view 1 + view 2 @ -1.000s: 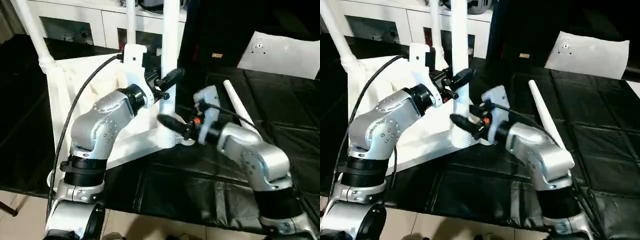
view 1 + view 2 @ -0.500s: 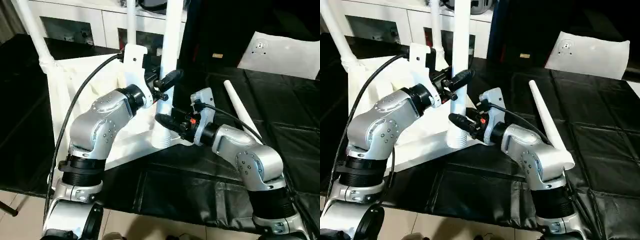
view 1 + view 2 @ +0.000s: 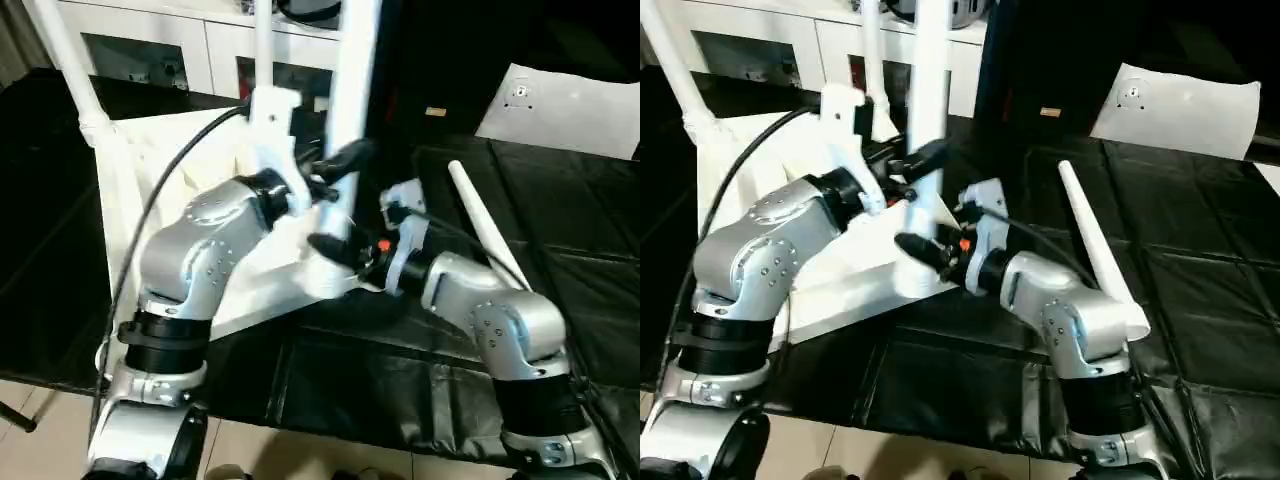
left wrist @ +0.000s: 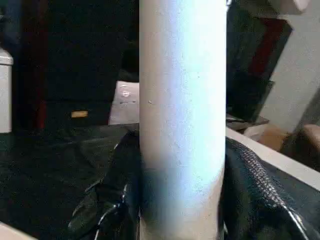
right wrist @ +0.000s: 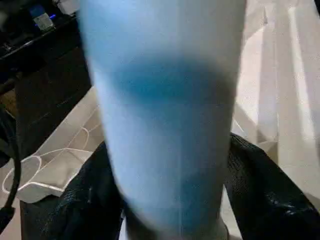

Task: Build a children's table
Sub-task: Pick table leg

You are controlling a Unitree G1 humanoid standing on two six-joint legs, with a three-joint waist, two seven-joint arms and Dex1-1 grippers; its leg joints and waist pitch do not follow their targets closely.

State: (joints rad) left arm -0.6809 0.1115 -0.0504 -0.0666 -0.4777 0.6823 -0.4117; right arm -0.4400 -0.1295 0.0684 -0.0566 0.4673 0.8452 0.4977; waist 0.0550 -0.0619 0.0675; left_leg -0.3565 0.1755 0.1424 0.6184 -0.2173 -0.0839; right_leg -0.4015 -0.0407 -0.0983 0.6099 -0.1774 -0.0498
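Note:
The white table top [image 3: 130,190] lies underside up on the left. Two white legs [image 3: 70,60] [image 3: 262,40] stand in its far corners. A third leg [image 3: 352,90] stands at the near right corner, leaning a little to the right. Whether its foot sits in the socket is blurred. My left gripper [image 3: 338,168] is shut around this leg's middle, and black fingers [image 4: 110,200] flank the leg [image 4: 182,100] in the left wrist view. My right gripper [image 3: 335,250] is shut on it lower down, with its fingers [image 5: 260,190] either side of the leg [image 5: 165,100]. A fourth leg [image 3: 482,228] lies loose on the mat.
A black mat [image 3: 560,250] covers the work surface. A flat white panel [image 3: 570,105] lies at the back right. A white cabinet with glass doors [image 3: 150,50] stands behind the table top. The mat's front edge [image 3: 330,440] runs just before my arms.
The held leg has tipped, its upper end going right while its foot stays at the corner. Both grippers have kept their hold and shifted slightly with it.

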